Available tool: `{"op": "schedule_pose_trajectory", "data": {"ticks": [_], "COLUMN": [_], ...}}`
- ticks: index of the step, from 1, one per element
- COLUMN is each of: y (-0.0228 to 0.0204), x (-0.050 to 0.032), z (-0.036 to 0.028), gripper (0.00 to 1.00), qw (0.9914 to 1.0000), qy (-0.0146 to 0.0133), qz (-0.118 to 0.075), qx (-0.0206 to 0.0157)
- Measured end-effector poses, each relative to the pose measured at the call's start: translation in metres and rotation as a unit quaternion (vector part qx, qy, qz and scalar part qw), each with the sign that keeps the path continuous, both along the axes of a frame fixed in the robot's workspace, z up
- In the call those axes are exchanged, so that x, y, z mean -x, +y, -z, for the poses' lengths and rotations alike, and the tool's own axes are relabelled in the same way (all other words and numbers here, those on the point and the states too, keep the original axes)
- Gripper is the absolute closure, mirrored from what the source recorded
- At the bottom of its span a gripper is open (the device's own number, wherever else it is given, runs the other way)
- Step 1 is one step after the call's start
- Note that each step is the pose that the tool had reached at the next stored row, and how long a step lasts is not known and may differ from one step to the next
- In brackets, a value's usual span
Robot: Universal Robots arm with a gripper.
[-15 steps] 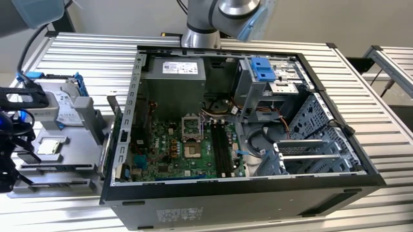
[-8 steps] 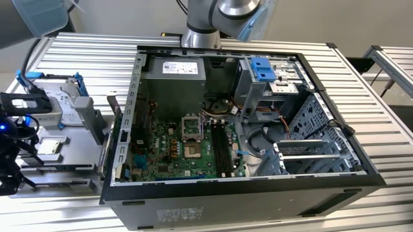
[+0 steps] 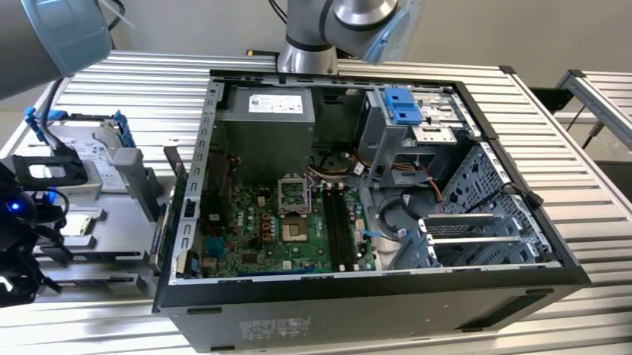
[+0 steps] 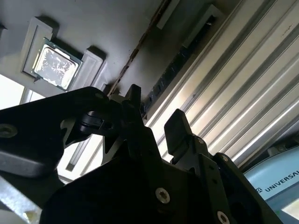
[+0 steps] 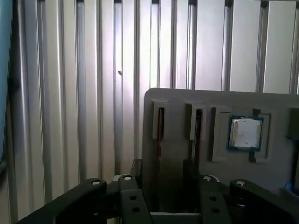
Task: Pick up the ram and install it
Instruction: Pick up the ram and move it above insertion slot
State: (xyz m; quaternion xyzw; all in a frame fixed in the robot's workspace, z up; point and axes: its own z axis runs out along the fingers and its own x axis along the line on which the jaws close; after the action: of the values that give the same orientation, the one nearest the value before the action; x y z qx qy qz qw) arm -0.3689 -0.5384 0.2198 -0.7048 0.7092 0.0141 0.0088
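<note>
Two thin dark ram sticks stand on edge in slots of a grey holder tray. In the first wrist view they are narrow edges, one ram and another. In the second wrist view the nearer ram runs diagonally, just beyond the fingertips. My gripper is open, its dark fingers apart with nothing between them, hovering close over the slotted end of the tray. In the exterior view the gripper is at the far left, beside the open computer case.
A processor chip lies in a tray pocket beside the slots. A silver hard drive with blue rails sits farther back on the tray. The motherboard's long black memory slots lie inside the case. The table is ribbed aluminium.
</note>
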Motion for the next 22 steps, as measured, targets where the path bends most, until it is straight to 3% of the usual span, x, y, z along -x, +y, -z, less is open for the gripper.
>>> {"op": "schedule_pose_trajectory", "data": {"ticks": [14,22], "y": [-0.0008,-0.0008], "x": [-0.0001,-0.0001], "z": [0.0249,0.0264], "gripper": [0.0,0.0], "qw": [0.99993,0.99993], "qy": [0.0,-0.0001], "qz": [0.012,0.012], "qx": [0.0,0.0]}}
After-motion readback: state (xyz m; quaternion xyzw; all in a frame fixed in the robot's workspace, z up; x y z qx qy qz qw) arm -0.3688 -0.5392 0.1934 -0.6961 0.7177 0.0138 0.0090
